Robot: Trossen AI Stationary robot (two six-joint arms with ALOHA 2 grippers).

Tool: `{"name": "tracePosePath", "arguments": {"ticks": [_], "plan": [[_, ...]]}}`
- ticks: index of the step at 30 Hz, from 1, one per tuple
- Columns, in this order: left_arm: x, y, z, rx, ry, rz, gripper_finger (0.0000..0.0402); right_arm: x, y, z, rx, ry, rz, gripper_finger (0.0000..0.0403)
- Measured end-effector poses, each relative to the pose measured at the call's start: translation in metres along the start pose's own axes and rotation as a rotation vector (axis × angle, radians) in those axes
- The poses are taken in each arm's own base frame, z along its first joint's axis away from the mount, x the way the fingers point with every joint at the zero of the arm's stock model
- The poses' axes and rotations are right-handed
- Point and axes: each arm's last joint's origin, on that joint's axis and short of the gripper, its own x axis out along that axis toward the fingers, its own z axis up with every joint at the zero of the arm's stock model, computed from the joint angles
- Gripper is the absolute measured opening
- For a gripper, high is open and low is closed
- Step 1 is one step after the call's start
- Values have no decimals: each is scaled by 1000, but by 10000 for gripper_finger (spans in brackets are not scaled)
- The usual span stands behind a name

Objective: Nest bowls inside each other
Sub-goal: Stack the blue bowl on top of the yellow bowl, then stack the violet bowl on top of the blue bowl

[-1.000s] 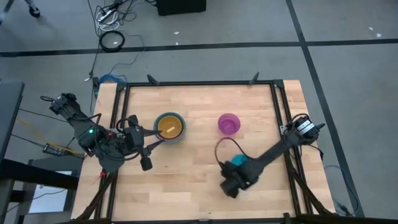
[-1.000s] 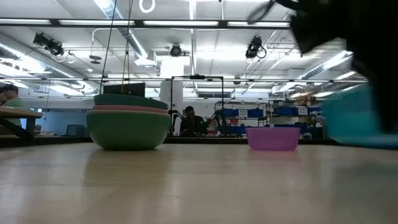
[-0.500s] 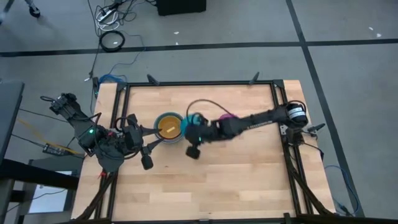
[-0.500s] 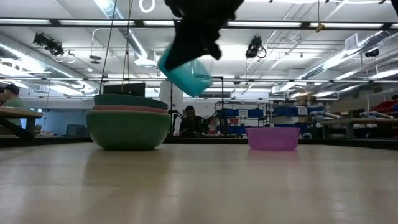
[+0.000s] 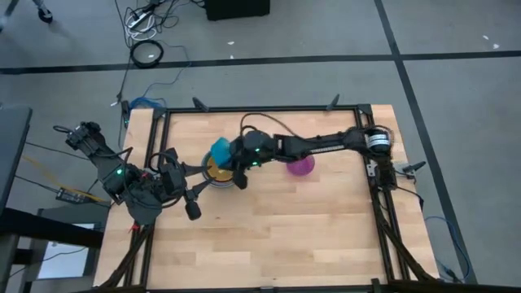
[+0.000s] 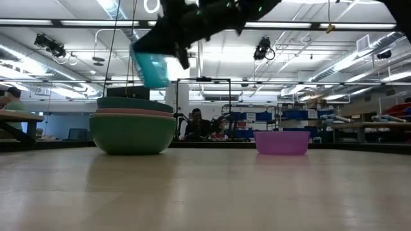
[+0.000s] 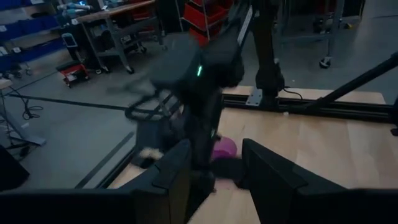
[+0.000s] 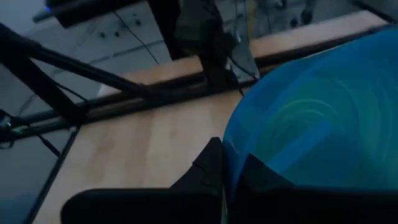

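The right pincer (image 5: 230,156) was clamped on the blue bowl's (image 5: 221,150) rim, holding it tilted in the air just above the stack (image 6: 133,124) on the left half of the table (image 5: 269,228). The purple bowl (image 6: 281,142) sat alone to the right. The left pincer (image 5: 194,192), fingers apart, waited near the stack's left edge.

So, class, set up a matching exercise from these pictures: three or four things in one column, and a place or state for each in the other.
Things:
1. light blue bowl
2. purple bowl
3. stack of bowls
4. left gripper

Places or states:
A. alone on the table
B. held in the air by the right gripper
C. beside the stack, empty
D. nested, sage green outermost

Pairs: 1-B, 2-A, 3-D, 4-C
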Motion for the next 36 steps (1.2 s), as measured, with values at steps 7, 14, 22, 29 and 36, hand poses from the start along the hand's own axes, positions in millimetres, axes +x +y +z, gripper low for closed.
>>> {"name": "tracePosePath", "arguments": {"ticks": [7,14,22,29,36], "plan": [[0,0,0,-2,0,0,152,28,-13,-25,21,75,-16,0],[0,0,0,2,2,2,152,33,-21,-37,35,152,-61,13],[0,0,0,-3,-2,11,152,33,-22,-40,56,176,-71,93],[0,1,-1,-13,1,13,152,33,-15,-41,60,184,-73,125],[0,1,-1,-12,3,14,152,11,-4,-32,-6,234,-213,116]]}}
